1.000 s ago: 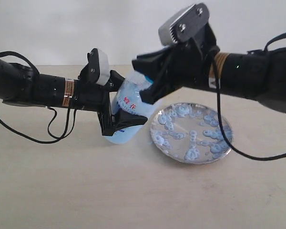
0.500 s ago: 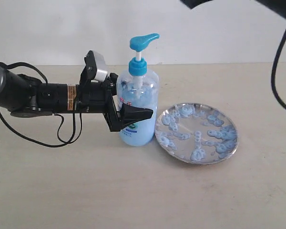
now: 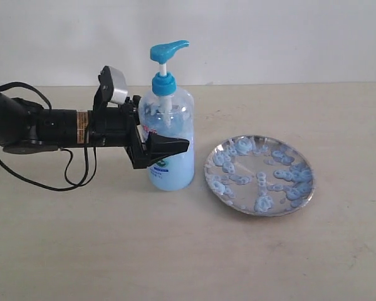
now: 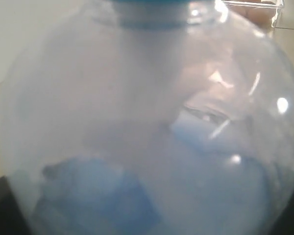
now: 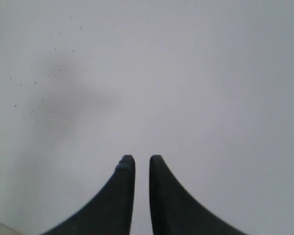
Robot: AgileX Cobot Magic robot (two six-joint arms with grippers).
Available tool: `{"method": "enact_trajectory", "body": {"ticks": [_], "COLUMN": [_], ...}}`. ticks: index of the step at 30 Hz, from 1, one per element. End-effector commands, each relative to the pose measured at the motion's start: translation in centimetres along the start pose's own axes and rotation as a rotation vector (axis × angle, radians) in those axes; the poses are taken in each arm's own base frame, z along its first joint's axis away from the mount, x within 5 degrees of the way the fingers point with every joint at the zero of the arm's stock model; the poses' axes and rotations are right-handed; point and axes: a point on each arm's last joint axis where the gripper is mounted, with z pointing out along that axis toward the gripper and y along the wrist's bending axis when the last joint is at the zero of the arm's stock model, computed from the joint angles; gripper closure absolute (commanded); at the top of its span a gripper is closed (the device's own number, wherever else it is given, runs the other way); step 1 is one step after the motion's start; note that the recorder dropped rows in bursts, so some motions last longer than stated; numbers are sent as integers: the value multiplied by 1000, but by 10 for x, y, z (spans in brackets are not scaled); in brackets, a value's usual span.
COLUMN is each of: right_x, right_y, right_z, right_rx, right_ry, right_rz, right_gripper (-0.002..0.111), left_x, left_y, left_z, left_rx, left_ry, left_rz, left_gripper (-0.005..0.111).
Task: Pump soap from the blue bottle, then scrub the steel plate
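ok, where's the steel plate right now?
Exterior view, right of centre: the steel plate lies on the table, just right of the blue bottle.

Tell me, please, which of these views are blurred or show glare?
Exterior view: sharp and evenly lit, with soft shadows and bright reflections on the steel plate. Left wrist view: the blue bottle fills the frame, out of focus, with small white glints. Right wrist view: the right gripper is sharp against a pale surface with a faint shadow.

The bottle (image 3: 173, 110) is showing clear plastic, a bright blue pump (image 3: 168, 49) and pale blue soap (image 3: 175, 174). The plate (image 3: 250, 164) is gleaming silver, speckled with blue-white blobs (image 3: 261, 202). Black fingers (image 3: 172, 145) are contrasting with the beige bench (image 3: 175, 251).
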Motion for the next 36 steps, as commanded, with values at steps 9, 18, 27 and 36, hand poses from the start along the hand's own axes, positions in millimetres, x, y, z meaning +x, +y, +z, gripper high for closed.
{"method": "enact_trajectory", "body": {"ticks": [9,18,27,36], "right_x": [25,13,31,29], "right_y": [4,-9,-1,3], "right_z": [-12,-45,-60,-66], "right_rx": [-3,30,-39,-119], "right_ry": [92,45,126,178], "right_rz": [41,64,61,143], "right_gripper": [101,101,101,101], "left_x": [-21,-79,-147,-252], "left_y": [12,24,13,-68], "left_z": [-9,-74,-161,-279], "left_rx": [-84,-115,-389,-1204], "left_ry": [-169,-177,73,-278], "left_rz": [-65,47,-89,-190], "left_gripper": [-2,1,67,103]}}
